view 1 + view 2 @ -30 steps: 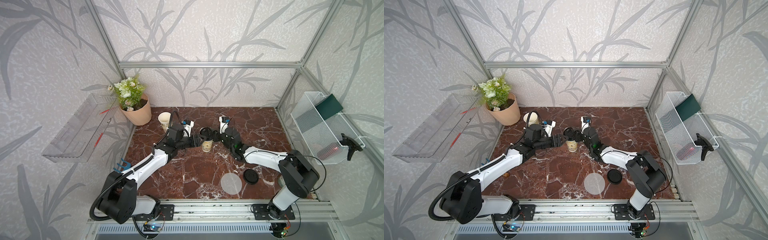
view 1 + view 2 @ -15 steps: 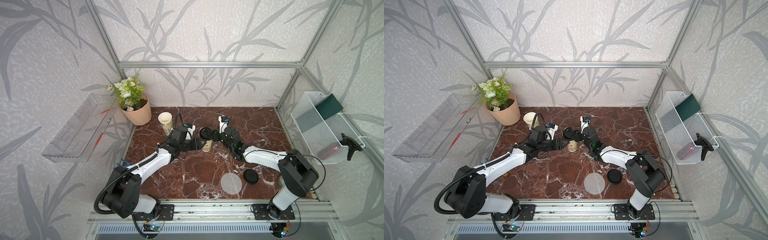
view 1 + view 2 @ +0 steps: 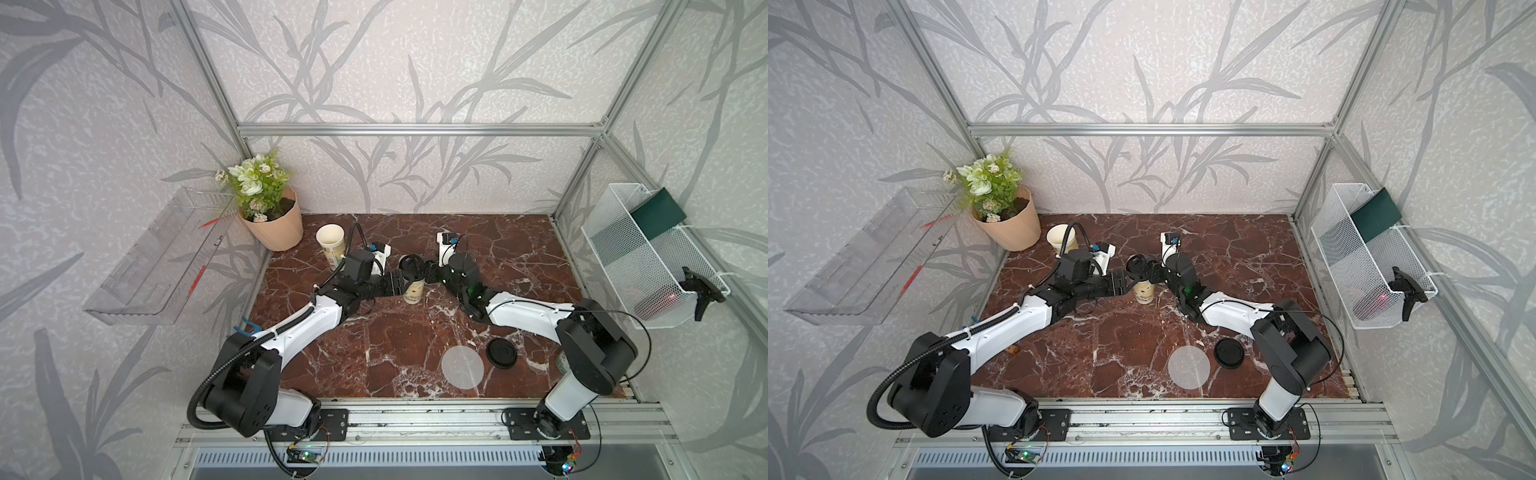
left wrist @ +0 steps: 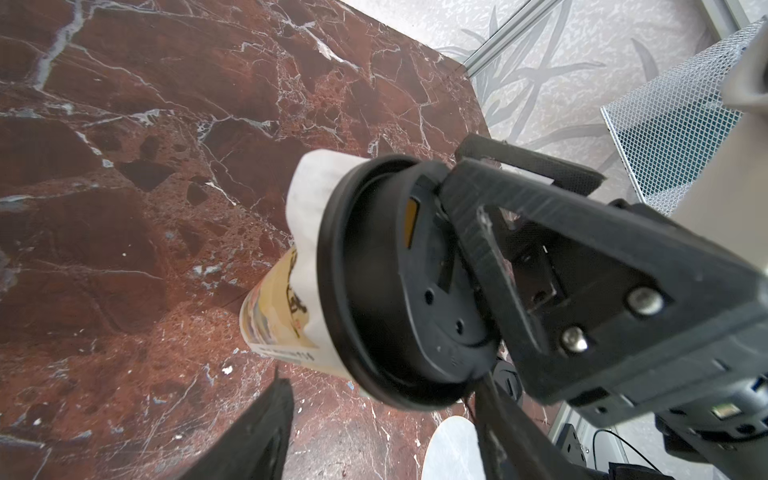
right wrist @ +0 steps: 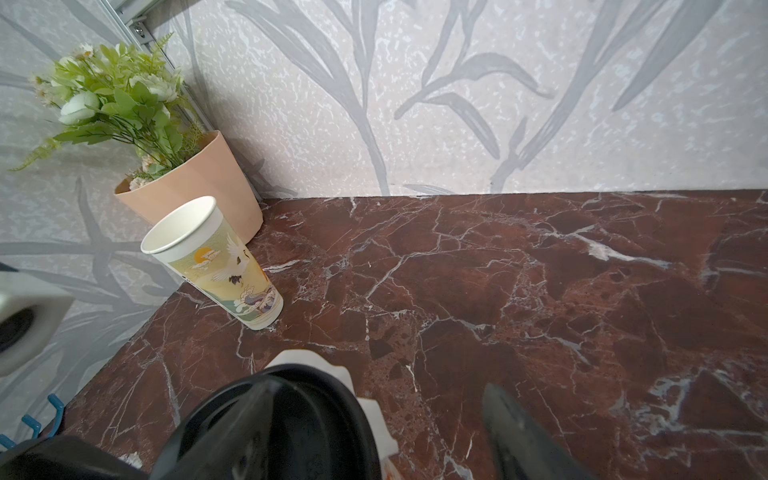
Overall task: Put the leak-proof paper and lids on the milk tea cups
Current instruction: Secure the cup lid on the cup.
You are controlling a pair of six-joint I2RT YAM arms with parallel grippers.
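In both top views a milk tea cup (image 3: 414, 293) (image 3: 1144, 293) stands mid-table. It wears a black lid (image 4: 399, 286), and crumpled leak-proof paper (image 4: 307, 199) sticks out under the lid's rim. My left gripper (image 4: 382, 436) is open, its fingers either side of the cup's lidded top. My right gripper (image 5: 384, 428) is open too, and one of its fingers (image 4: 490, 232) rests on the lid. A second milk tea cup (image 3: 331, 246) (image 5: 216, 266) stands uncovered at the back left. A loose disc of leak-proof paper (image 3: 462, 368) lies flat near the front.
A peach flower pot (image 3: 274, 224) stands in the back left corner beside the uncovered cup. A spare black lid (image 3: 502, 352) lies next to the loose disc. A clear shelf (image 3: 158, 270) hangs on the left wall. A white mesh basket (image 3: 648, 257) hangs on the right wall.
My left gripper's jaws have widened around the lidded cup and the left wrist has shifted slightly towards it. The right arm has stayed in place.
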